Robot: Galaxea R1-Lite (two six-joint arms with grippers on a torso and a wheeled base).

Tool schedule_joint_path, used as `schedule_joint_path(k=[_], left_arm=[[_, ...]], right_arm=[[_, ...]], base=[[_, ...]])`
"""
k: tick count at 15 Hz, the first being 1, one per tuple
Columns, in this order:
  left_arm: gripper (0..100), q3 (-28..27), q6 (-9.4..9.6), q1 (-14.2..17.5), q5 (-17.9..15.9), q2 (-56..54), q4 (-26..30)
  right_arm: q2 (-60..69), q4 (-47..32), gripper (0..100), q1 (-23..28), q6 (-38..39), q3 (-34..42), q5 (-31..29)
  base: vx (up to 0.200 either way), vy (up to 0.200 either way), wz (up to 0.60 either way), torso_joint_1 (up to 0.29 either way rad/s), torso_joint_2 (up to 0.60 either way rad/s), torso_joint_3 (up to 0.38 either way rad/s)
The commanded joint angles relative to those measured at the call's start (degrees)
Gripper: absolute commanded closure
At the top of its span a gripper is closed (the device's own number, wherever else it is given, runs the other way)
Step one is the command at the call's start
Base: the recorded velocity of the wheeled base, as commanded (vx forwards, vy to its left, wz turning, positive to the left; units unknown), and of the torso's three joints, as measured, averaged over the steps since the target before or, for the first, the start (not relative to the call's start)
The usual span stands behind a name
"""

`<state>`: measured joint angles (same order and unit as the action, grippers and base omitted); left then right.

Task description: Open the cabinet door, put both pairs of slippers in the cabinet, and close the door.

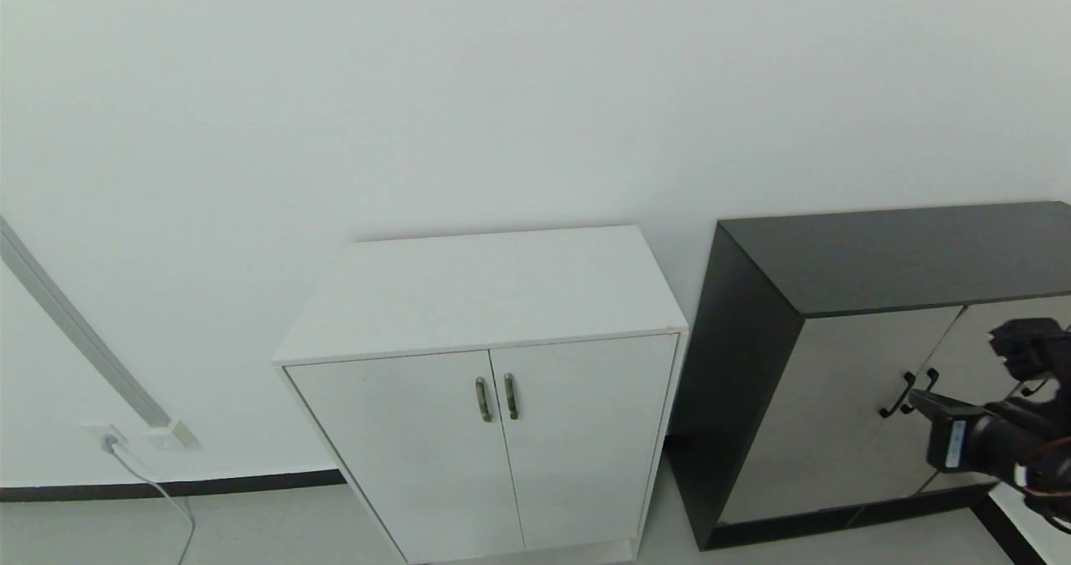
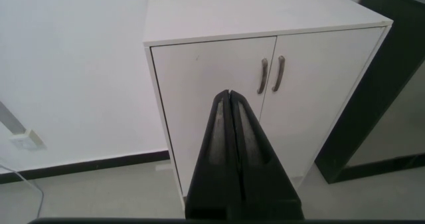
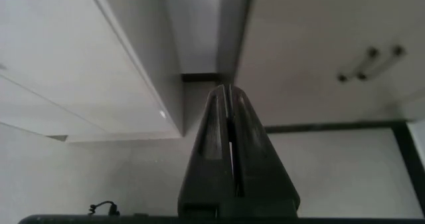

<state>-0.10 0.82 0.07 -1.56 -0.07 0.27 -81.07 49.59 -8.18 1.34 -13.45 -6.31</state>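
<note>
White cabinet (image 1: 481,297) stands against the wall (image 1: 502,88), both doors shut, with the black cabinet (image 1: 745,364) just beside it. The doors should be stiff, light hinged panels. Take the left door (image 1: 402,448) by its slim metal handle (image 1: 483,399), likely smooth, so pinch squarely. Left end effector (image 2: 230,94), fingers pressed together, points at that door, well short of it. Right end effector (image 3: 230,90), likewise closed, seems aimed at the gap between the cabinets.

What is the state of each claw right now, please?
Left claw: closed, holding nothing.
Right claw: closed, holding nothing.
</note>
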Motion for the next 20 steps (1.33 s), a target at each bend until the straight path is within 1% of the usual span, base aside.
schedule_joint_path(k=[1, 2, 3, 4, 6, 7, 8, 11, 13, 15, 16, 20], left_arm=[[100, 0.01, 0.06, 0.01, -0.02, 0.07, 0.0], [100, 0.01, 0.06, 0.01, -0.02, 0.07, 0.0], [100, 0.01, -0.03, 0.01, -0.02, 0.07, 0.0], [100, 0.01, -0.03, 0.01, -0.02, 0.07, 0.0], [100, 0.01, 0.06, 0.01, -0.02, 0.07, 0.0], [100, 0.01, 0.06, 0.01, -0.02, 0.07, 0.0], [100, 0.01, 0.06, 0.01, -0.02, 0.07, 0.0], [100, 0.01, 0.06, 0.01, -0.02, 0.07, 0.0], [100, 0.01, 0.06, 0.01, -0.02, 0.07, 0.0], [100, 0.01, 0.06, 0.01, -0.02, 0.07, 0.0], [100, 0.01, 0.06, 0.01, -0.02, 0.07, 0.0], [100, 0.01, 0.06, 0.01, -0.02, 0.07, 0.0]], right_arm=[[23.15, -14.52, 100, 6.51, -0.29, 3.51, 3.85], [31.59, -22.43, 100, 7.56, -0.29, 3.43, 4.82], [37.83, -27.71, 100, 7.56, -0.29, 3.51, 4.91], [42.92, -32.54, 100, 7.56, -0.29, 3.51, 5.0], [49.95, -39.84, 100, 7.56, 0.15, 3.78, 6.05], [51.01, -41.07, 100, 7.56, 0.24, 4.22, 6.14], [54.0, -43.0, 100, 7.39, 0.24, 7.38, 6.31], [57.6, -43.09, 100, 6.69, 0.24, 12.22, 6.58], [59.36, -43.35, 100, 6.69, 0.24, 13.45, 6.58], [61.82, -46.34, 100, 6.51, 0.24, 13.45, 6.67], [63.49, -47.92, 100, 5.81, 0.15, 13.36, 6.75], [67.62, -49.15, 100, 3.17, -0.73, 13.45, 6.75]], base=[[0.0, 0.0, 0.0, 0.0, 0.0, 0.0], [0.0, 0.0, 0.0, 0.0, 0.0, 0.0], [0.0, 0.0, 0.0, 0.0, 0.0, 0.0], [0.0, 0.0, 0.0, 0.0, 0.0, 0.0], [0.0, 0.0, 0.0, 0.0, 0.0, 0.0], [0.0, 0.0, 0.0, 0.0, 0.0, 0.0], [0.0, 0.0, 0.0, 0.0, 0.0, 0.0], [0.0, 0.0, 0.0, 0.0, 0.0, 0.0], [0.0, 0.0, 0.0, 0.0, 0.0, 0.0], [0.0, 0.0, 0.0, 0.0, 0.0, 0.0], [0.0, 0.0, 0.0, 0.0, 0.0, 0.0], [0.0, 0.0, 0.0, 0.0, 0.0, 0.0]])
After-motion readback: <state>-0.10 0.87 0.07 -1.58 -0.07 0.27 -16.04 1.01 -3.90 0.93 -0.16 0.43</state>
